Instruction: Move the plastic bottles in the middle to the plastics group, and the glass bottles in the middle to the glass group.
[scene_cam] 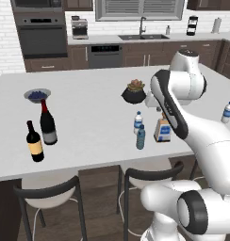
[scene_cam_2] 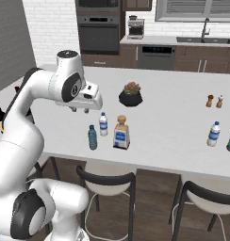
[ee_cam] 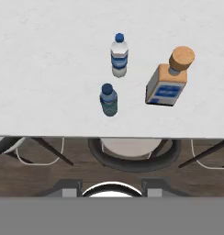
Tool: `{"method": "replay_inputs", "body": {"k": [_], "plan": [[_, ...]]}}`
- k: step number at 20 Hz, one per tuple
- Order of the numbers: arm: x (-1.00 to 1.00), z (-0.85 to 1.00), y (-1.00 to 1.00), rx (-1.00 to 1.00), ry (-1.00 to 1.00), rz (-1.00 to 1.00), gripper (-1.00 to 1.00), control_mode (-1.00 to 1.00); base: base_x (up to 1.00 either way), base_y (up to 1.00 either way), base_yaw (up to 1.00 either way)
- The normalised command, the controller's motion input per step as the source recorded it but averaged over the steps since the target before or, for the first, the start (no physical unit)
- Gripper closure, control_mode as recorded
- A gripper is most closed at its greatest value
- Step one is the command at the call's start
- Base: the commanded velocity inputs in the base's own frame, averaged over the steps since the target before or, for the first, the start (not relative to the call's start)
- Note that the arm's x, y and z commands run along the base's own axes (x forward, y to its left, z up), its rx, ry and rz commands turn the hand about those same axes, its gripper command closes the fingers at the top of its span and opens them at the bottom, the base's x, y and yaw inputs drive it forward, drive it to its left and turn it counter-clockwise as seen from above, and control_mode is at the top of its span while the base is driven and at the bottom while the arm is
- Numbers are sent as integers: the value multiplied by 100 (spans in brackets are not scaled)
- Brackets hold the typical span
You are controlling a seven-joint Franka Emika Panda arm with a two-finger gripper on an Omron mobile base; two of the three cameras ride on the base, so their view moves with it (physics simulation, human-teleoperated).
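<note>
1. Step in hand, as I judge it: approach to the first pick. All three middle items stand on the tabletop [scene_cam: 88,108], none held.
2. Gripper [scene_cam_2: 79,109] hangs above the cluster, carrying nothing; jaw spread cannot be told.
3. Hand view: teal-tinted water bottle [ee_cam: 109,99] lies nearest ahead of the gripper; clear water bottle [ee_cam: 119,57] just beyond it; cork-stoppered square bottle [ee_cam: 170,82] off to the side.
4. Next move likely calls for descending over one bottle with jaws centred on it.
5. Left base view shows the two wine bottles [scene_cam: 42,129], well away from the gripper; right base view shows a water bottle [scene_cam_2: 213,134] and a darker bottle on the opposite side.
</note>
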Motion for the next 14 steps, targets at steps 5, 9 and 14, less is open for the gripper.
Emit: {"method": "replay_inputs", "body": {"k": [5, 9, 14], "plan": [[-21, -10, 1, -2, 0, -2, -100, -100, 0, 0, 0], [-32, -6, 37, -10, 0, -5, -100, -100, 0, 0, 0], [-1, 2, -39, -7, -1, 0, -100, -100, 0, 0, 0]]}}
